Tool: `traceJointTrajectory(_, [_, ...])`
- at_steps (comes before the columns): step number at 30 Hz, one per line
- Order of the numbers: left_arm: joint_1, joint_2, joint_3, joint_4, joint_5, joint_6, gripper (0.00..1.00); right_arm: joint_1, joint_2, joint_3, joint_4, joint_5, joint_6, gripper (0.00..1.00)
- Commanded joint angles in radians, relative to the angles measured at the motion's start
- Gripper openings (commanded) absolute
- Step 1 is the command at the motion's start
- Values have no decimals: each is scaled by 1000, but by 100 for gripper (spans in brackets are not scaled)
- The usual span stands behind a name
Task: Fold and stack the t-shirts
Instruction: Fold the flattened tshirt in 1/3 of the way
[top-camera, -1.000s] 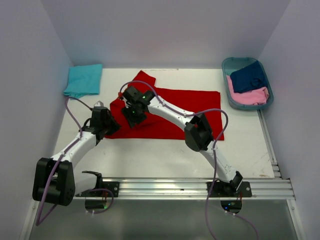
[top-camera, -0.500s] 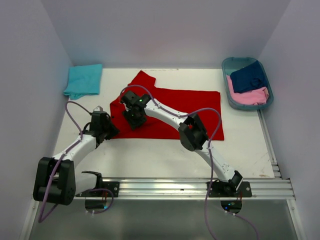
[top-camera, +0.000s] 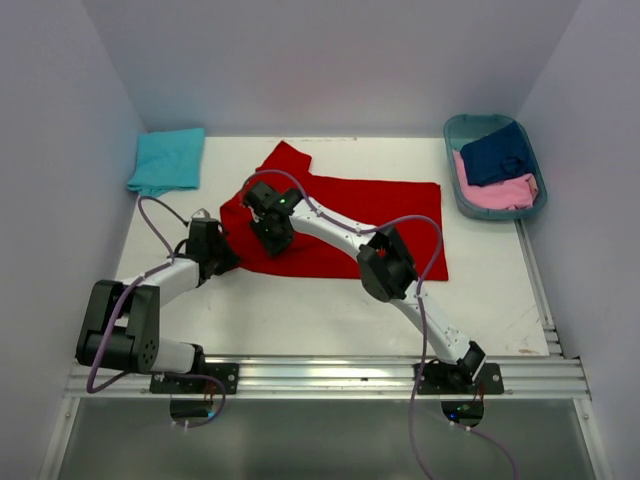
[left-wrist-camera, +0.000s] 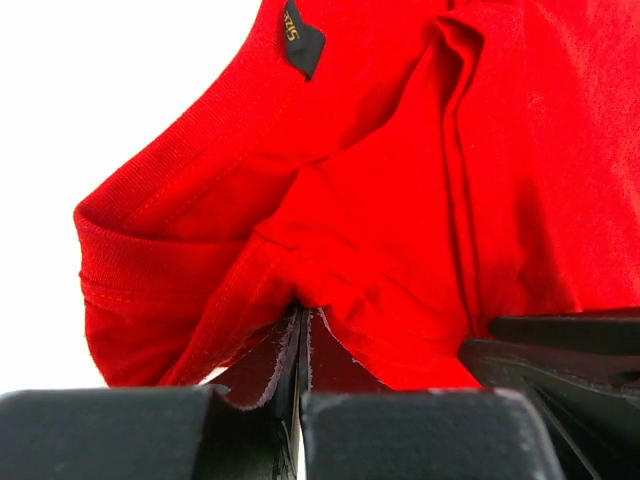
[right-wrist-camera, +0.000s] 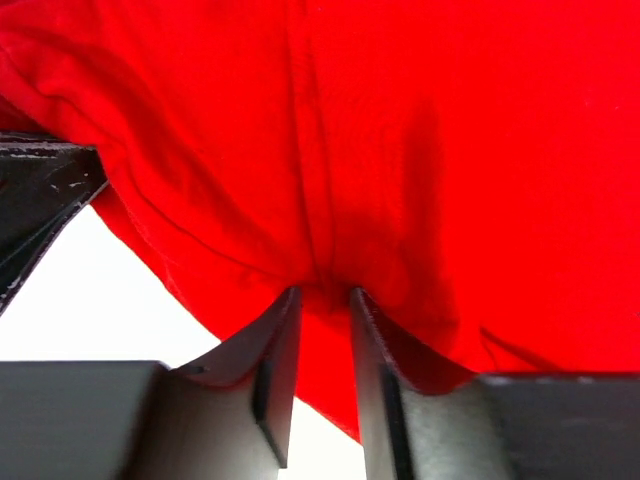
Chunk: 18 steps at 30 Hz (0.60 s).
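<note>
Red tee (top-camera: 370, 215) lies spread flat on mid counter (top-camera: 300, 310), long side running left-right, w/ one sleeve poking out toward the far left. Its near-left corner is rumpled where both arms meet it.

Left pincer (top-camera: 228, 262) sits low at the tee's left edge. In the left wrist view its fingers (left-wrist-camera: 265, 365) are pressed tight together w/ a bit of the red hem caught at the tips. The ribbed collar curls just beyond, & a black neck label (left-wrist-camera: 302, 40) shows farther up.

Right pincer (top-camera: 272, 238) comes down on the cloth a little right & far of the left one. In the right wrist view its fingers (right-wrist-camera: 270, 350) stand narrow, w/ a ridge of red cloth btwn them, not yet pinched, & bare counter showing near-left of that fold.

Turquoise tee (top-camera: 168, 158) lies folded at the far-left corner of the counter, well apart from the red one. Teal basket (top-camera: 455, 130) sits at the far-right edge, apart from the red tee. It holds a navy tee (top-camera: 497, 155) at its far end & a pink tee (top-camera: 497, 192) at its near end, the two touching.
</note>
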Motion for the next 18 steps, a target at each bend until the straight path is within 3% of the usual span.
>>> traceJointTrajectory(1, [8,51,-14,-95,-54,43,0,0,-54,-19,6,17,-6,29])
traceJointTrajectory(9, [8,-8,-18,-164,-68,50,0,0,-69,-27,6,33,-8,3])
traceJointTrajectory(18, [8,-100,-75,-204,-40,47,0,-3,-98,-39,9,33,-8,0])
